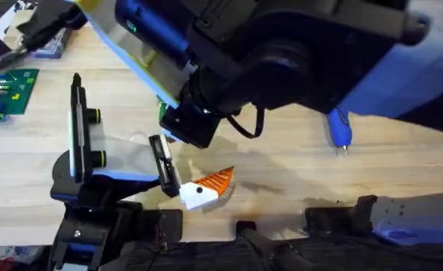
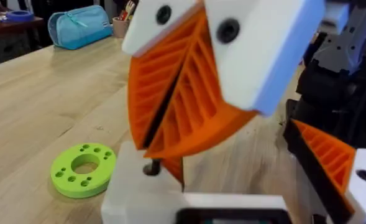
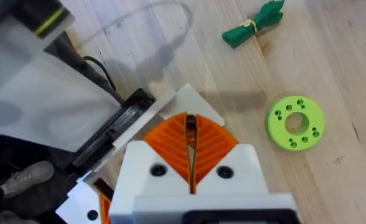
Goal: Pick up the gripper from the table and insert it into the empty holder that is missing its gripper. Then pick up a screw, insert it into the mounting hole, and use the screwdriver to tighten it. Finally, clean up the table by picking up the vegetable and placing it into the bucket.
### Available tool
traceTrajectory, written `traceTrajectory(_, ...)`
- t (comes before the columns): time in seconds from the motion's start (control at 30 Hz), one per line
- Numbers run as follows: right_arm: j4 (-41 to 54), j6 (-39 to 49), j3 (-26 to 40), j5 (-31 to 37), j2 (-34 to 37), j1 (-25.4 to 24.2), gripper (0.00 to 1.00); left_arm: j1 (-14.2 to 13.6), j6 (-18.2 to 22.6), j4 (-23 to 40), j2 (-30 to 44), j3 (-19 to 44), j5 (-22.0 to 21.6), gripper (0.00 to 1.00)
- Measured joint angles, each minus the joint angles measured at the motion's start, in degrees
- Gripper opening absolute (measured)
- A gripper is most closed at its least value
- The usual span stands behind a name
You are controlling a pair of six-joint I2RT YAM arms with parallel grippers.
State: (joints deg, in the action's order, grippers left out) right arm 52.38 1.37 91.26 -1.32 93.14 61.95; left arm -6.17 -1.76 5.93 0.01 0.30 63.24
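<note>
From overhead, the holder point(image 1: 77, 139) stood at the left of the tabletop point(image 1: 296, 169), its tall black plate upright. The gripper point(image 1: 212, 185) lay beside the holder's lower black bar, white base touching the bar's end. Whether it was seated there could not be told. The screwdriver point(image 1: 340, 128) lay well apart to the right. A large dark arm blocked the middle of this view.

The right wrist view looked under that arm. The right gripper point(image 3: 190, 122) had its orange fingers point(image 3: 210, 140) pressed together on a small dark piece point(image 3: 190, 126) at the tips, just over a white block of the holder point(image 3: 192, 99). A green ring point(image 3: 296, 122) and a green leafy bundle point(image 3: 254, 23) lay beyond on the wood.

The left wrist view caught the right gripper point(image 2: 153, 146) side-on, pointing down. The small dark piece point(image 2: 150, 168) poked out below its tips, touching a white block. The gripper point(image 2: 329, 158) sat just beside, near but apart from those fingers point(image 2: 195, 106).
</note>
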Motion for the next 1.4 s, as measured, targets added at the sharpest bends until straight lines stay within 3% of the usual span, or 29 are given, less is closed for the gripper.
traceTrajectory(0.07, 0.1, 0.0, 0.0, 0.0, 0.1, 0.0, 0.014, 0.0, 0.0, 0.0, 0.0, 0.0, 0.0, 0.986)
traceTrajectory(0.2, 0.2, 0.0, 0.0, 0.0, 1.1, 0.0, 0.229, 0.0, 0.0, 0.0, 0.0, 0.0, 0.0, 0.986)
traceTrajectory(0.3, 0.0, 0.6, 0.0, 0.1, 1.6, 0.0, 0.459, 0.0, -0.5, 0.0, 0.0, 0.0, 0.0, 0.986)
traceTrajectory(0.6, 0.3, 0.4, 0.0, 1.3, 1.6, -0.7, 0.753, 0.0, -0.7, 0.0, 0.0, 0.0, 0.0, 0.986)
traceTrajectory(0.8, 0.3, 0.4, 0.0, 1.7, 1.6, -1.0, 0.844, 0.1, -0.7, 0.0, 0.0, 0.0, 0.0, 0.986)
traceTrajectory(1.4, 0.2, 0.4, 0.0, 1.8, 1.5, -1.0, 0.857, 0.1, -0.8, 0.0, 0.0, 0.0, 0.0, 0.986)
